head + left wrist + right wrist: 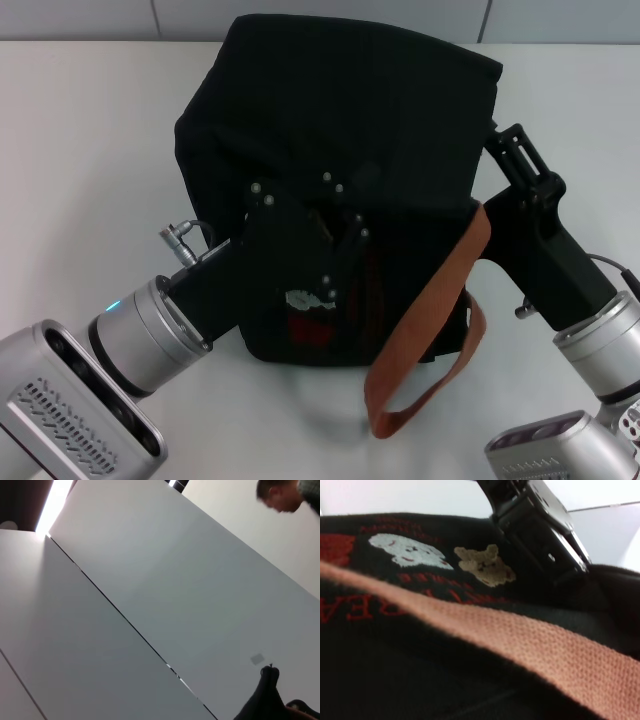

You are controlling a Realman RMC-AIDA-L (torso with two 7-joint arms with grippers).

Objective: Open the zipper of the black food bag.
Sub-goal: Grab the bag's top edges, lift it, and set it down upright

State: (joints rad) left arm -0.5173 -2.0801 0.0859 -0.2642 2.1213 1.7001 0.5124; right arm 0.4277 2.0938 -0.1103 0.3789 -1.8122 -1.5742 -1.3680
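The black food bag (pixel 350 110) stands in the middle of the white table, a boxy fabric tote. One orange-brown strap (pixel 440 290) hangs down its near right side in a loop. My left gripper (pixel 335 215) is pressed against the upper part of the bag's near face, just above a pale bear patch (pixel 310 298). My right gripper (pixel 508 140) touches the bag's right upper edge. In the right wrist view the strap (pixel 520 635) crosses close in front of a beige bear patch (pixel 480 565) and a white one (pixel 407 550). I cannot make out the zipper against the fabric.
White table (pixel 80 150) lies bare to the left of the bag, with a grey wall behind. The left wrist view points up at wall panels, with a person (pixel 280 497) at the edge and a corner of black fabric (pixel 265 700).
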